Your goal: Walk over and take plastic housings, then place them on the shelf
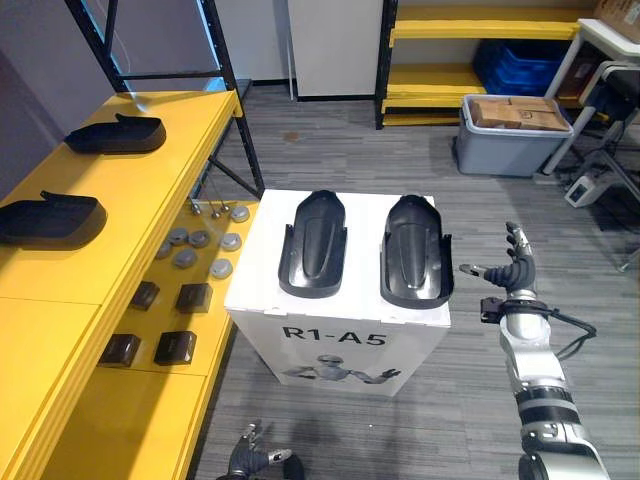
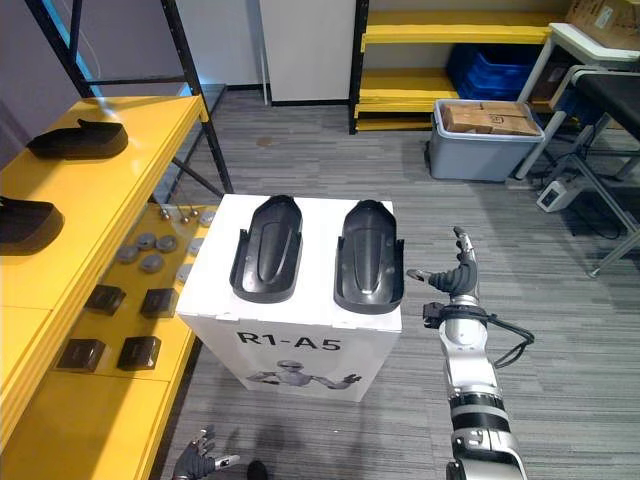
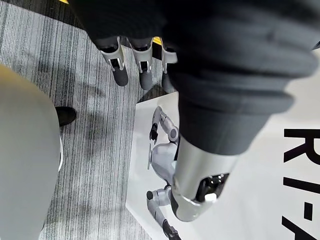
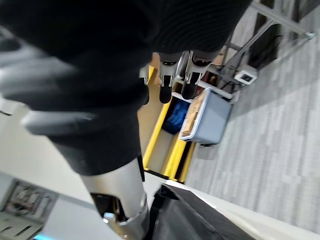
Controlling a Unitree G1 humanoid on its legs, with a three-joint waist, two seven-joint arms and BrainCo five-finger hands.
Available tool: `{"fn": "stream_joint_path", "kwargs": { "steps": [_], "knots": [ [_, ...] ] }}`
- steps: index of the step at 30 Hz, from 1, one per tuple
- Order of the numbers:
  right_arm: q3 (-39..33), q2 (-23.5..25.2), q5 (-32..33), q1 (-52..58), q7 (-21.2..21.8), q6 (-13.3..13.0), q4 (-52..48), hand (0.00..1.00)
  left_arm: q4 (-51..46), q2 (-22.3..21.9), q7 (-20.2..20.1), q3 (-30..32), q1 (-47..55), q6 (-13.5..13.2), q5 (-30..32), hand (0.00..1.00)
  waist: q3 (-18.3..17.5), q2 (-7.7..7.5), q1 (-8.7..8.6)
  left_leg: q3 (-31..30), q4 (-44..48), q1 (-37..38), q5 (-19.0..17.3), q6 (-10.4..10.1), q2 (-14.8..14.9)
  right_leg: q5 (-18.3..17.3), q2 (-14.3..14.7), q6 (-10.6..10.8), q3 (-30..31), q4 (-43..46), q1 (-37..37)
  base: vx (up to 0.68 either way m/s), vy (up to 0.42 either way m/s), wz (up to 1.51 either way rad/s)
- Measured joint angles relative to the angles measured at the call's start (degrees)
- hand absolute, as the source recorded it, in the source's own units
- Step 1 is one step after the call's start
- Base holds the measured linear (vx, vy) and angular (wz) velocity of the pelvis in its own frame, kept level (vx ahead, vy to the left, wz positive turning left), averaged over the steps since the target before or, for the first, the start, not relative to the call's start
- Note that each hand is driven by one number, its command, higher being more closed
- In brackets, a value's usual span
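Two plastic housings are already on the yellow shelf [image 1: 150, 190] at the left: the far shelf housing [image 1: 117, 134] and the near shelf housing [image 1: 48, 219]. Low by the white box [image 1: 340, 335], the left hand [image 1: 262, 458] hangs with fingers straight-ish, holding nothing. On top of the box sit the left housing [image 1: 314, 243] and the right housing [image 1: 415, 251], side by side. Just right of the box, the right hand [image 1: 515, 270] is up, fingers spread wide, empty. Grey bin [image 1: 510, 145] sits far right.

The right hand [image 1: 516, 268] stands raised at four o'clock, fingers straight, thumb toward nine. The left hand [image 1: 252, 458] hangs low at seven, fingers relaxed.
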Motion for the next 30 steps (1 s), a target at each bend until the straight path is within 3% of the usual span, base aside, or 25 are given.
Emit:
{"fn": "stream_joint_path", "kwargs": {
  "steps": [17,21,22,30],
  "knots": [
    [2.31,2.33,-0.13,-14.57,0.06,3.46,19.12,0.0,0.12,-0.37,2.29,-1.77,-1.44,-0.11,-1.34,0.0,2.87,1.12,0.17,-1.45,-0.01,-1.63,0.61,-0.14,-0.19,0.63,0.01,0.09,-2.06,-1.81,0.41,0.0,0.005,0.06],
    [2.21,3.22,-3.09,-18.14,0.5,3.66,23.53,0.0,1.4,-0.09,2.78,-1.78,-2.36,-0.09,-2.08,0.0,3.51,1.19,-0.05,-1.34,-0.02,-1.85,0.62,-0.13,-0.2,1.03,-0.05,0.13,-1.96,-1.85,0.01,-0.03,0.017,-0.03],
    [2.19,3.28,-3.89,-19.05,0.52,3.93,24.64,1.0,1.83,-0.08,3.01,-1.81,-2.68,-0.08,-2.24,0.0,3.62,1.18,0.01,-1.35,-0.03,-1.87,0.63,-0.12,-0.2,1.13,-0.05,0.17,-1.97,-1.94,0.04,-0.05,0.032,-0.01],
    [-1.79,2.58,-6.08,-23.4,-0.61,5.58,30.27,1.0,3.2,0.01,4.1,-1.79,-3.61,0.13,-3.35,0.0,4.31,1.1,0.0,-1.4,-0.04,-1.83,0.7,-0.1,-0.34,1.65,-0.12,0.28,-2.1,-2.81,0.53,-0.01,0.009,0.0]
  ]
}}
